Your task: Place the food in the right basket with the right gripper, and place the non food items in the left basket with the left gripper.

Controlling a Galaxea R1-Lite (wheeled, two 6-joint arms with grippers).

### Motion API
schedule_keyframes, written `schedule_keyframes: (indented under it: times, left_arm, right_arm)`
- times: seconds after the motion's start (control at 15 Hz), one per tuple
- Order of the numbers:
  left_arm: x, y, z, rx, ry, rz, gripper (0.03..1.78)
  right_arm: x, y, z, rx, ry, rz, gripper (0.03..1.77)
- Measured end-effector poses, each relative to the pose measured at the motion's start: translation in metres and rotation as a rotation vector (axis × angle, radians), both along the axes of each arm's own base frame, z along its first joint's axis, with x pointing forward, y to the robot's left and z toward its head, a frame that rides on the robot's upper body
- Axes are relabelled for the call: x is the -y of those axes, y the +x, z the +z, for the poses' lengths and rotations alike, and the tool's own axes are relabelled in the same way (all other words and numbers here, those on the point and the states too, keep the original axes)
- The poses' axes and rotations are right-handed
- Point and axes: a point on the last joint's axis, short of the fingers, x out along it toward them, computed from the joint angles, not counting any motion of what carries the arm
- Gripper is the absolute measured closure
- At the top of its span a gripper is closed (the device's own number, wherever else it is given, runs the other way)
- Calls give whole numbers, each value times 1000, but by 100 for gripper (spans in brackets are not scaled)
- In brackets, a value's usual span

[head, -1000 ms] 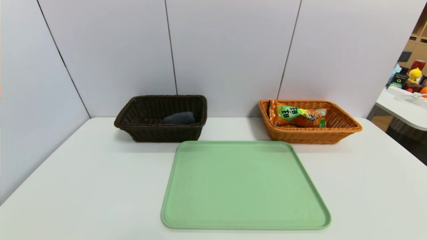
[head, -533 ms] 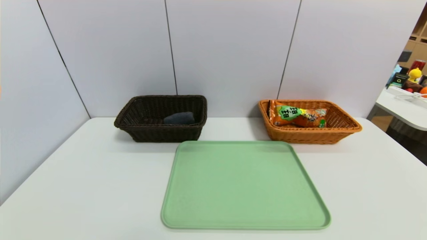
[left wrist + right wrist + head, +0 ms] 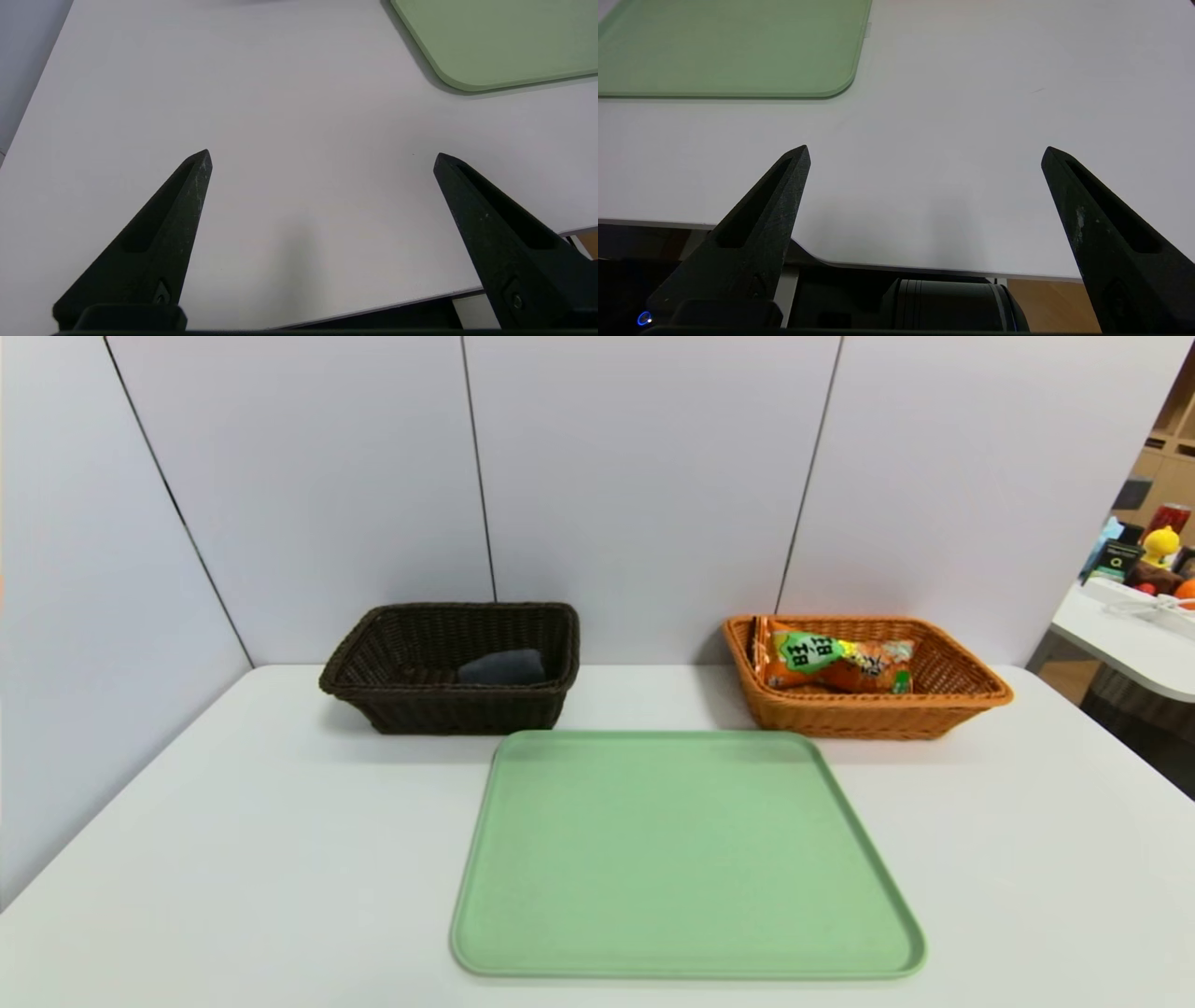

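A: Jaws first. How do they stand?

B: The left gripper [image 3: 322, 156] is spread wide, nothing btwn the two black pointed fingers [image 3: 187, 196], only bare white table [image 3: 280, 93] under them. It hangs over the near edge of the table, on the robot's left, w/ a rounded corner of the green tray [image 3: 495, 42] farther out.

A: And the other one?

B: The right gripper [image 3: 924, 151] is the same: fully apart, holding nothing. It sits over the near table edge on the robot's right side; the tray's other near corner shows beyond it. Neither gripper shows in the head view.

A: Where are the task's things?

B: The orange snack bag [image 3: 836, 663] lies inside the orange-tan basket [image 3: 971, 695], at the back right of the table, leaning toward that basket's left end. The dark grey cloth [image 3: 502, 667] lies in the dark brown basket [image 3: 373, 695], back left, toward its right side. The marker can't be made out in that basket.

A: The tray?

B: It lies flat at the table's centre, just in front of both baskets, nothing on it. Grey wall panels [image 3: 644, 476] stand behind the baskets.
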Motion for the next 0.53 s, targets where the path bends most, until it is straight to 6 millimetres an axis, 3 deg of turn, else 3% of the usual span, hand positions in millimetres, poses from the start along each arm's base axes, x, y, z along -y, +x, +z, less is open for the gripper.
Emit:
schedule_keyframes:
  times: [0.53]
  left_arm:
    - [0, 9, -29, 110, -2, 5, 12]
  right_arm:
    - [0, 10, -13, 199, 2, -16, 9]
